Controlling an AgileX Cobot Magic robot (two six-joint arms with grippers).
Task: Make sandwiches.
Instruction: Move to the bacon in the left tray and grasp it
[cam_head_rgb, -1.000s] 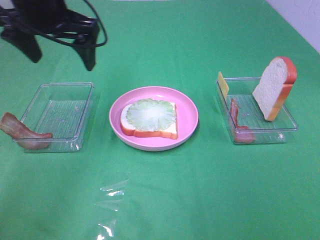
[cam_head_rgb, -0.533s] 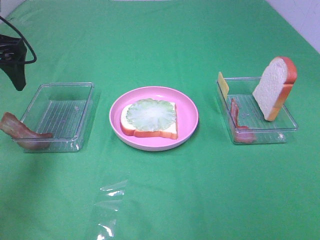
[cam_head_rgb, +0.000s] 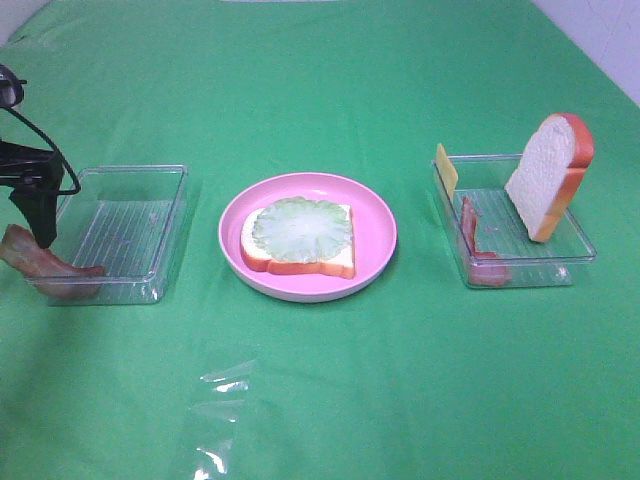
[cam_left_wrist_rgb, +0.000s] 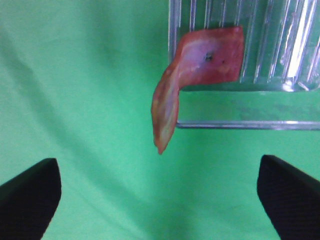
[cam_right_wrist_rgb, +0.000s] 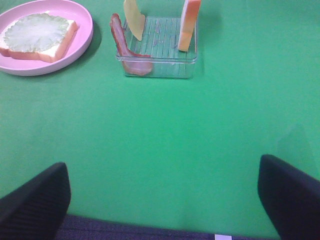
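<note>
Left gripper (cam_left_wrist_rgb: 160, 200) wide open, empty, above bacon (cam_head_rgb: 25, 252) draped over tray (cam_head_rgb: 135, 168) edge, frame left. Right gripper (cam_right_wrist_rgb: 162, 200) wide open, empty. Lettuce (cam_head_rgb: 300, 228) on bread (cam_head_rgb: 300, 268) on plate (cam_head_rgb: 375, 225), centre.

The green bench cloth (cam_head_rgb: 330, 390) is matt and softly creased, the ribbed left tray (cam_head_rgb: 135, 168) and right tray (cam_head_rgb: 520, 272) are clear glossy plastic, the pink plate (cam_head_rgb: 378, 225) is smooth, and the bacon strip (cam_left_wrist_rgb: 200, 60) looks waxy.
</note>
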